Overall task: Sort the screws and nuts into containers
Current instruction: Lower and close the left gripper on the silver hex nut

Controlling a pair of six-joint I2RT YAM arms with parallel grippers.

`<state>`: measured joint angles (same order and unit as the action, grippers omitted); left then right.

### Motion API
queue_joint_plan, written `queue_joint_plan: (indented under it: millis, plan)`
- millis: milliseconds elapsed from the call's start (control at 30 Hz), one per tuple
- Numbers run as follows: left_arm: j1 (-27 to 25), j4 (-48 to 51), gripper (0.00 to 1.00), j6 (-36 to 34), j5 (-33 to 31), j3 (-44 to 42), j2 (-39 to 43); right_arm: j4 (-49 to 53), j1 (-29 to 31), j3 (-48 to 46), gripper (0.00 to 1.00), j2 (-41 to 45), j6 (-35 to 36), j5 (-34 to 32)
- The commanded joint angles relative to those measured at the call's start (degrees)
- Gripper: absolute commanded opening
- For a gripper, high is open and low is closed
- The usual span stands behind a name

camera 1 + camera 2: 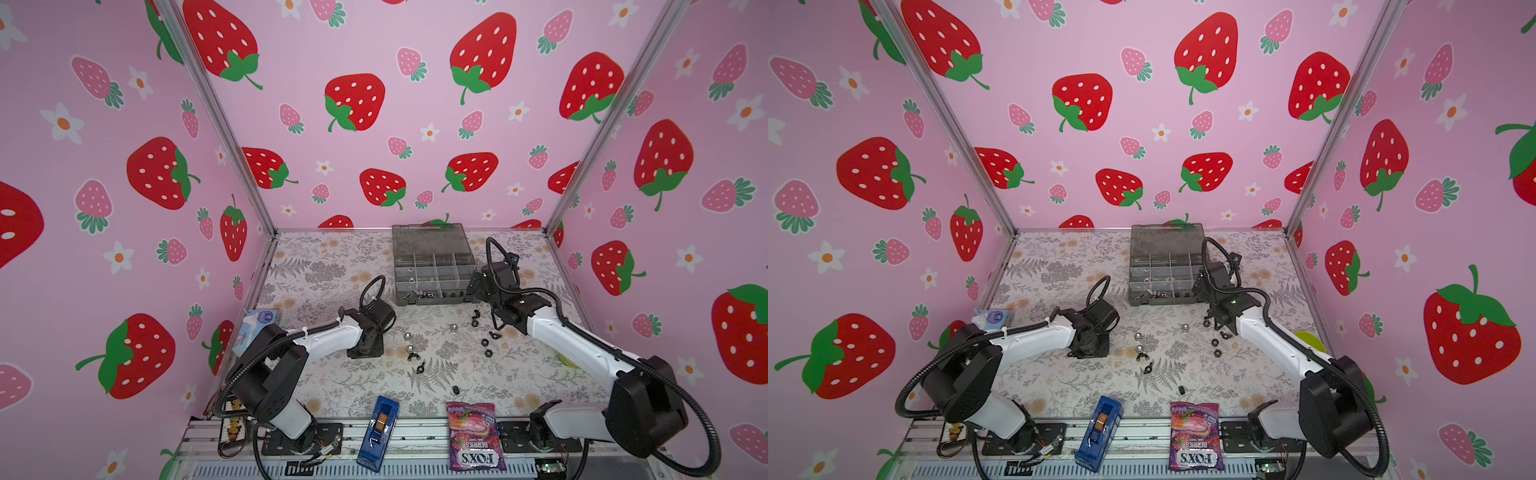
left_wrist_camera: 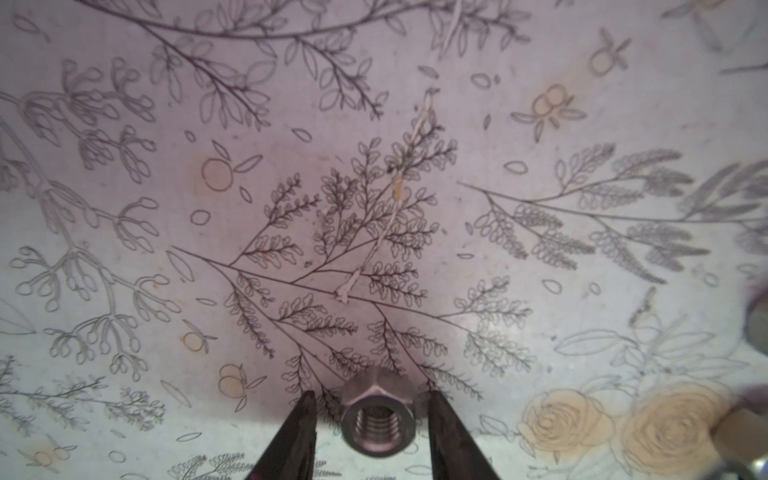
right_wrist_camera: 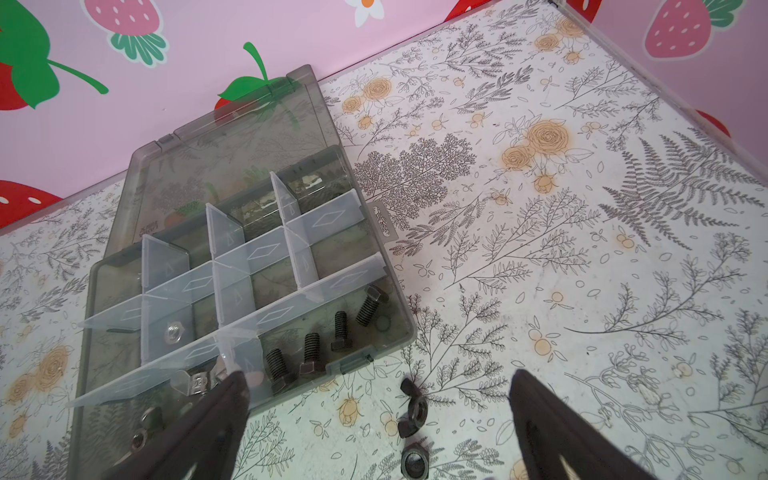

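In the left wrist view the left gripper (image 2: 371, 401) stands low over the table (image 2: 124, 249), and a silver nut (image 2: 378, 419) sits exactly between its fingertips (image 2: 305, 411). The jaws are narrow but do not pinch: a thin gap shows on each side. The nut lies on its side with its threaded hole looking back toward the wrist. Its long axis therefore runs across the closing line, and I judge the fingers will meet two opposite flats.

In a top view more loose nuts (image 1: 410, 348) lie at 3 o'clock from this arm. Farther, at about 1 o'clock, the organiser box (image 1: 428, 241) stands open. The right gripper (image 3: 378, 376), spread wide and empty, hovers at its 4 o'clock corner, well apart from the silver nut and beside the cell (image 3: 399, 345) that holds black screws (image 3: 309, 353).
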<state>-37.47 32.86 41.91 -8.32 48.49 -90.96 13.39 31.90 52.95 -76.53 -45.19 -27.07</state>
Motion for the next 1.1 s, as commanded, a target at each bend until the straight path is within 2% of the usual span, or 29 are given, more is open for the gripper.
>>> queue_joint_plan:
  millis: [0, 300, 433, 667, 867, 1067]
  plan:
    - [0.7, 0.4, 0.43, 0.4, -0.4, 1.2, -1.6, 0.9, -0.3, 0.7, 1.0, -0.2, -0.8, -1.0]
    - [1.1, 1.6, 0.36, 0.7, 0.8, 1.3, -1.5, 1.4, -0.3, 0.0, 1.0, 0.4, -1.2, -1.8]
    - [1.1, 2.3, 0.29, 1.0, 0.8, 1.1, -1.5, 1.5, -0.3, 0.0, 1.0, 0.4, -1.3, -1.6]
    - [1.1, 2.3, 0.21, 0.9, 0.5, 1.0, -0.7, 1.5, -0.4, -0.1, 1.0, 0.4, -1.3, -1.6]
    - [1.1, 2.7, 0.21, -0.3, -1.3, 3.3, -0.1, 1.2, -0.4, -0.2, 1.0, 0.7, -1.1, -1.4]
    - [0.8, 1.0, 0.21, -2.3, -3.4, 9.7, 0.3, 0.7, -0.4, -0.2, 1.0, 1.4, -1.0, -1.4]
